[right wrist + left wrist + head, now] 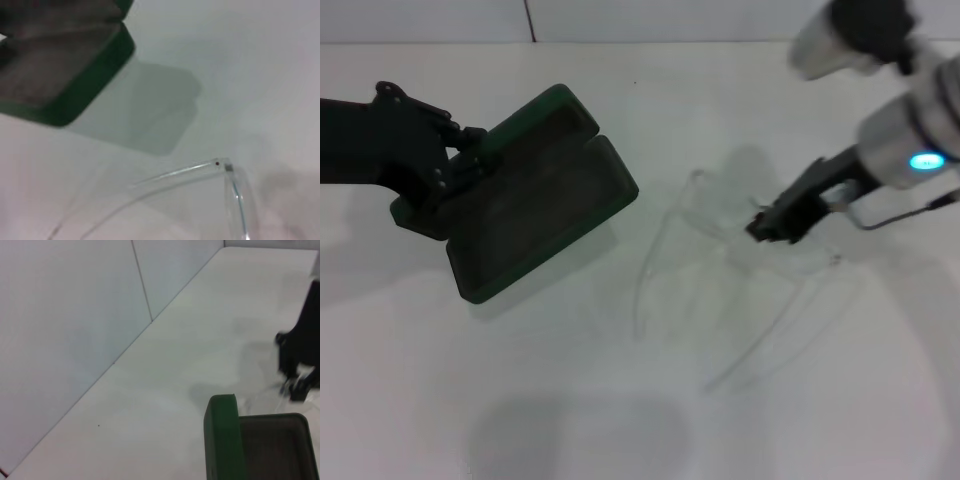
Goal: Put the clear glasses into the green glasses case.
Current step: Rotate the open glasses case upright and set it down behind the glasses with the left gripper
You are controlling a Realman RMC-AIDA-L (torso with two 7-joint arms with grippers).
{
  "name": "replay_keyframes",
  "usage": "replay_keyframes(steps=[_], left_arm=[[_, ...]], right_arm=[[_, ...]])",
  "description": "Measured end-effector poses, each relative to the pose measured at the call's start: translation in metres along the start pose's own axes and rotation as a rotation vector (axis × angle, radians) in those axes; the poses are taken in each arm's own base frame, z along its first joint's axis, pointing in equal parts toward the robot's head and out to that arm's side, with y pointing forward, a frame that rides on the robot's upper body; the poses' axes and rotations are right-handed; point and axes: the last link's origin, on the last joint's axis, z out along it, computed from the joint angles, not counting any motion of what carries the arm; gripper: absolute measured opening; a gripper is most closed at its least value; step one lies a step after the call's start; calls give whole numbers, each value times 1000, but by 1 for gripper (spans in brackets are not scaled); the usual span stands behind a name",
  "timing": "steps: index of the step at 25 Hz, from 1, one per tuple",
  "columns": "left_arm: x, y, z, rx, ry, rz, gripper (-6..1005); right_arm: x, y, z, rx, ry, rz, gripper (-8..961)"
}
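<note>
The green glasses case (540, 200) is open, showing its dark lining, and casts a shadow on the table beneath it. My left gripper (468, 160) is shut on its left edge. The case also shows in the left wrist view (260, 440) and the right wrist view (60, 65). To its right are the clear glasses (658, 238), their long arms pointing toward the near edge. My right gripper (767, 224) is shut on the lens. One hinge of the glasses (221, 165) shows in the right wrist view.
The white table (620, 430) runs back to a pale wall with a vertical seam (142, 290). My right gripper (297, 370) appears as a dark shape beyond the case in the left wrist view.
</note>
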Motion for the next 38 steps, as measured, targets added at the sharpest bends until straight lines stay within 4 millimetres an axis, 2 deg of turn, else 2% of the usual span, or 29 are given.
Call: replay_keyframes(steps=[2, 4, 6, 7, 11, 14, 18, 21, 23, 29, 38], left_arm=[[1, -1, 0, 3, 4, 1, 204], [4, -1, -1, 7, 9, 8, 204], [6, -2, -2, 16, 14, 14, 204], [7, -3, -2, 21, 18, 17, 204], [8, -1, 1, 17, 17, 24, 203], [10, 7, 9, -31, -23, 46, 203], [32, 27, 43, -125, -119, 147, 203], [52, 46, 66, -157, -145, 242, 203], [62, 55, 80, -155, -168, 307, 203], [74, 69, 125, -155, -256, 466, 203], [88, 89, 150, -160, -224, 543, 203]], right_arm=[[13, -5, -24, 6, -55, 10, 119], [34, -7, -55, 5, -131, 17, 119], [53, -5, -77, -11, -183, 5, 119], [75, -3, -95, -19, -237, -6, 119], [131, 1, -136, -21, -415, -19, 119], [179, 7, -159, -28, -496, -41, 119], [247, 20, -183, 19, -593, 12, 119], [277, 21, -184, 81, -580, 94, 119], [287, 23, -179, 79, -568, 112, 119], [294, 26, -165, 38, -602, 108, 118], [295, 27, -160, 23, -621, 109, 118]])
